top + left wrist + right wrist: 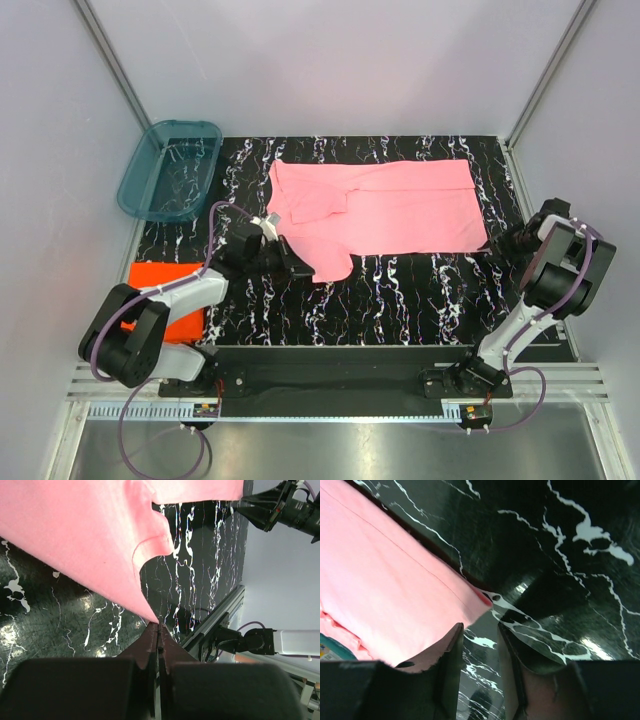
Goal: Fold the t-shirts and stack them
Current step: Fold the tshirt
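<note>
The light pink t-shirt (390,205) lies spread on the black marble table, with one part folded over at its left. My left gripper (298,268) is at the shirt's near-left edge. In the left wrist view the gripper (159,626) is shut on a pointed tip of the pink cloth (90,535), which stretches away from the jaws. My right gripper (498,245) is open at the shirt's near-right corner. In the right wrist view the gripper (480,635) is empty and low over the table, with the shirt corner (395,595) just ahead of the left finger. The folded orange-red t-shirt (168,295) lies at the near left, partly under my left arm.
A teal see-through tub (170,168) stands at the back left corner. The table (420,290) has a metal rail along its near edge. White walls close in the back and sides. My right arm (290,510) shows in the left wrist view.
</note>
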Motion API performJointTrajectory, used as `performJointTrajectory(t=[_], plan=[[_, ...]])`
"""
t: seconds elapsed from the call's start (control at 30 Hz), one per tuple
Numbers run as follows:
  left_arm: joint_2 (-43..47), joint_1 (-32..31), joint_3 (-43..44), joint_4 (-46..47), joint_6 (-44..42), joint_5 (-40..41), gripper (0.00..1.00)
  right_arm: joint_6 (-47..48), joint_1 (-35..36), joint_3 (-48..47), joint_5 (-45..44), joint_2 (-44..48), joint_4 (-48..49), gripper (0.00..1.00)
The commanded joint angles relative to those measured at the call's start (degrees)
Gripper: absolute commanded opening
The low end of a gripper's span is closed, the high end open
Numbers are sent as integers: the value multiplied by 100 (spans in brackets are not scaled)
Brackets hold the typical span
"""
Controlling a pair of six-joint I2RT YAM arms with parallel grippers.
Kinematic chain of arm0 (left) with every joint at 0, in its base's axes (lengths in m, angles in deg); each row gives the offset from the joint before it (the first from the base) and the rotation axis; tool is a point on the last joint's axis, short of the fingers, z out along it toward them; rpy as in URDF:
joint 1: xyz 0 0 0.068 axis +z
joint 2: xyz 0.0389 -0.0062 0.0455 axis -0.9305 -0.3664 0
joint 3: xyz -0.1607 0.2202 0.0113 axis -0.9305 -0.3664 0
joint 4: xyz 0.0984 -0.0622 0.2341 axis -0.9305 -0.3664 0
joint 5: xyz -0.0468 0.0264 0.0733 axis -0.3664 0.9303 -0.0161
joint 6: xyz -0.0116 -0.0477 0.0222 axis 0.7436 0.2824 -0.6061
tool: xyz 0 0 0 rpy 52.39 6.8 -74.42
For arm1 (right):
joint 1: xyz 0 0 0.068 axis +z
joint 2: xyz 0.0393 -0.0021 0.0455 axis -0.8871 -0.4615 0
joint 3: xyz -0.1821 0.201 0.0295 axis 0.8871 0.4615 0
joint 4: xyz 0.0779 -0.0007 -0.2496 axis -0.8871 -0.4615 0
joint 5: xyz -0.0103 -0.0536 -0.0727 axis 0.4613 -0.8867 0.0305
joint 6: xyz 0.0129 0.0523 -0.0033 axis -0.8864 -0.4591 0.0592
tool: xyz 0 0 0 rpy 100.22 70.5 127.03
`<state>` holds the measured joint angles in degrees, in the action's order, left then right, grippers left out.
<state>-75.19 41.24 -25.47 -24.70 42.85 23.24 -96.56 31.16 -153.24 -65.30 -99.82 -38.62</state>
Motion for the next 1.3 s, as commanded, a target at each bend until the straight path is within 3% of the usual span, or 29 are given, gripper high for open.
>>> performJointTrajectory(t=[0.0,0.23,0.47,0.57,0.6,1.1,1.27], plan=[[189,28,-50,89,-107,-236,0,-112,-46,-176,23,-160,403,40],[153,37,-24,133,-72,-280,0,-270,-55,-158,23,-310,536,36],[329,37,-112,27,-29,-237,0,-341,-55,17,-143,-196,527,24],[426,28,-138,-43,-11,-228,0,-297,-46,97,-188,-117,518,13],[504,28,-130,-87,-11,-202,0,-219,-55,97,-188,-125,484,0],[1910,20,-1008,-597,586,220,0,-236,-46,96,-513,585,-624,0],[2025,20,-948,-702,675,325,0,-130,-46,0,-601,964,-826,0]])
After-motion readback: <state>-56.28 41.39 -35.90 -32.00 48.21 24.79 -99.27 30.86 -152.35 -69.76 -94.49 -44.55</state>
